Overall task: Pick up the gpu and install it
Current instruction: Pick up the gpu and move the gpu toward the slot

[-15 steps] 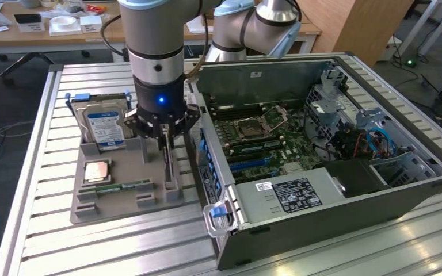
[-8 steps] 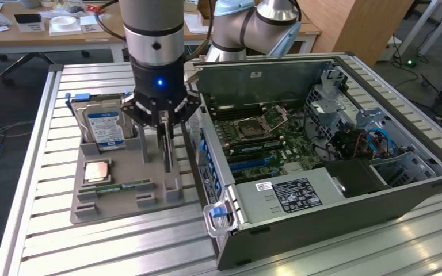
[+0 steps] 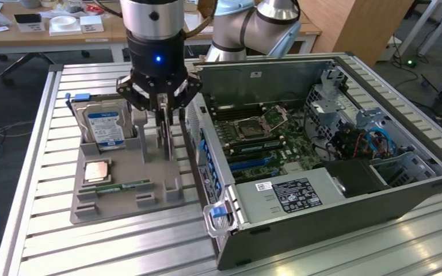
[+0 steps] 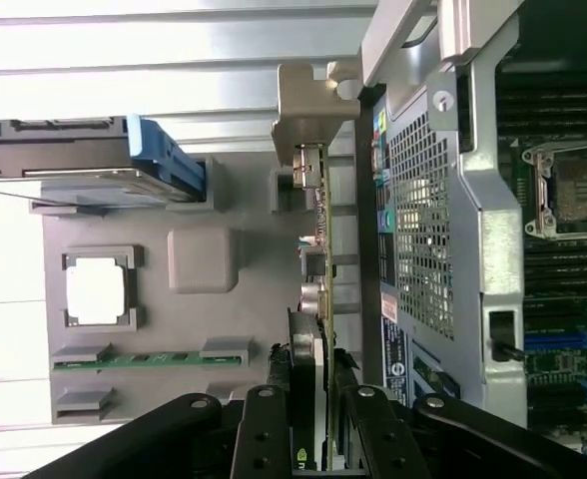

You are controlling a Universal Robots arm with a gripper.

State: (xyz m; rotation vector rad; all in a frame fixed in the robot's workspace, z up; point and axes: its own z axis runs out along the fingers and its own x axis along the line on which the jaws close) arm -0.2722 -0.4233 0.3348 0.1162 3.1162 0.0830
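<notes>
Dark thin card, the gpu (image 4: 318, 230), hangs on edge from the gripper above the grey tray (image 4: 124, 220). Its silver bracket (image 4: 308, 110) is at the end away from the gripper (image 4: 308, 359). Wrist view shows it edge-on: green board, small parts on one face.

Gripper is over the tray with jaws narrow. The black fingers (image 4: 264, 429) sit one on each face of the card with no gap visible, so it reads as clamped on the gpu. The lower edge looks clear of the slot; the card is lifted.

Handling, my judgement:
- Light and stiff, but fragile.
- The flat faces are the right hold, near the top edge and around mid-length as here.
- Keep off the bracket and the lower contact edge.
- Faces look smooth, so it may slip or tilt if the pinch is off-centre.
- A thin board bends or cracks under side load, so it wanted a straight pull out of the slot.

Around it:
- Just beside the gpu, the case (image 3: 344, 230) lies open with the motherboard (image 3: 259, 138) exposed.
- On the tray's far side from the case is the hard drive (image 3: 104, 126), upright with a blue-white label.
- The CPU (image 4: 96, 291) is in its pocket, with the green RAM (image 4: 149, 359) next to it.
- Everything rests on a slatted metal table (image 3: 52, 241).
</notes>
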